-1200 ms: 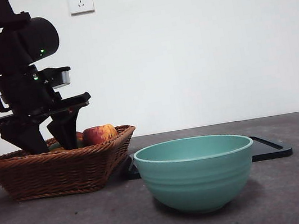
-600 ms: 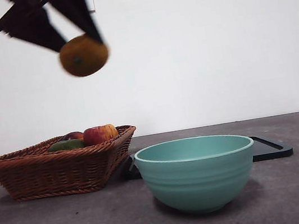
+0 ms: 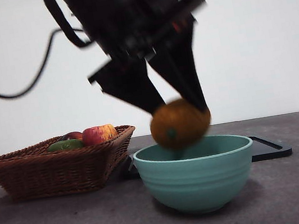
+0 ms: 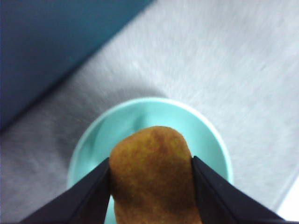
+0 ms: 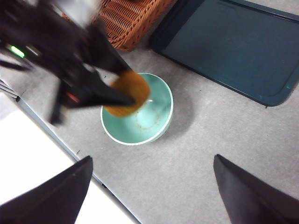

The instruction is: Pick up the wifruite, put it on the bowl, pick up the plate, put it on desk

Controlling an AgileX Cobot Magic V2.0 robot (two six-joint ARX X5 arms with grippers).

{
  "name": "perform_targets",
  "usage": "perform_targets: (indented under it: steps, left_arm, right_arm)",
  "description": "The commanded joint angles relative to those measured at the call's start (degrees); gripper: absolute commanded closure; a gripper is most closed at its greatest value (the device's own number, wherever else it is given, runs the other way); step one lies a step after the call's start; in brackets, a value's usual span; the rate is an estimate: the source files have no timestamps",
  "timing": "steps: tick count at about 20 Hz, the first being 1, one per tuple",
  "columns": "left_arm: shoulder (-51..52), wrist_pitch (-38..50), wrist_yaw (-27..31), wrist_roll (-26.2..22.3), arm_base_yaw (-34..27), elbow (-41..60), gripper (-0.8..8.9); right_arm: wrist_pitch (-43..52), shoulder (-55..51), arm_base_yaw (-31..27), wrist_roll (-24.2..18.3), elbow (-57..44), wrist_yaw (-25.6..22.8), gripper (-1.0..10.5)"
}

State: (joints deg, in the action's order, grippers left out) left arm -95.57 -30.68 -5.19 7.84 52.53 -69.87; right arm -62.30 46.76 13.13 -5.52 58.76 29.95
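Observation:
My left gripper (image 3: 181, 112) is shut on the wifruite (image 3: 180, 123), a small brownish-orange oval fruit, and holds it just above the rim of the teal-green bowl (image 3: 197, 178). In the left wrist view the wifruite (image 4: 152, 172) sits between the two jaws over the bowl's inside (image 4: 210, 135). The right wrist view shows the same from high up: the left gripper (image 5: 124, 91), the wifruite (image 5: 127, 93) and the bowl (image 5: 154, 126). My right gripper (image 5: 153, 158) is open and empty, high above the desk (image 5: 196, 177).
A brown wicker basket (image 3: 56, 166) stands left of the bowl with a red-and-yellow apple (image 3: 99, 134) and a green fruit (image 3: 66, 144) in it. A flat black tray (image 3: 272, 149) lies behind the bowl; it also shows in the right wrist view (image 5: 233, 46).
My left gripper took the wifruite out of the basket, lifted it high, then carried it right and down to just over the bowl.

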Motion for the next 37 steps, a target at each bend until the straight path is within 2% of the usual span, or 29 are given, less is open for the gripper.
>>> perform_targets:
  steps: [1,7,10,11,17,22,26,29,32,35,37]
  left_arm:
    - [-3.6,1.2,2.5,-1.4,1.3,-0.9,6.6]
    - [-7.3,2.1,3.8,-2.9,2.9,-0.9,6.53]
    - [-7.5,1.4,3.8,-3.8,3.3,-0.9,5.1]
    - [-7.5,1.6,3.8,-3.7,3.4,-0.9,4.94]
    - [-5.6,1.5,3.8,-3.7,3.5,-0.9,4.96]
    - [3.2,0.4,3.8,-3.7,2.4,-0.9,4.96]
    - [13.7,-1.9,3.0,-1.7,-2.6,-0.9,4.97]
    - [21.1,-3.7,-3.0,1.0,-9.0,-0.9,5.01]
    - [26.1,-7.4,-4.3,0.9,-14.8,-0.9,5.01]
    - [29.4,-10.3,-10.4,0.6,-20.0,0.3,5.01]
    - [32.0,-10.3,-12.0,0.6,-22.6,3.0,5.01]
  right_arm:
    - [0.5,0.3,0.3,0.6,1.1,0.0,5.3]
    - [0.5,0.3,0.3,0.6,1.1,0.0,5.3]
    - [0.5,0.3,0.3,0.6,1.1,0.0,5.3]
    - [0.5,0.3,0.3,0.6,1.1,0.0,5.3]
    - [0.5,0.3,0.3,0.6,1.1,0.0,5.3]
    - [0.5,0.3,0.3,0.6,1.1,0.0,5.3]
    - [0.5,0.3,0.3,0.6,1.1,0.0,5.3]
    - [0.5,0.3,0.3,1.1,1.1,0.0,5.3]
    - [0.5,0.3,0.3,1.1,1.1,0.0,5.3]
    - [0.5,0.3,0.3,1.1,1.1,0.0,5.3]
    - [0.5,0.3,0.3,1.1,1.1,0.0,5.3]
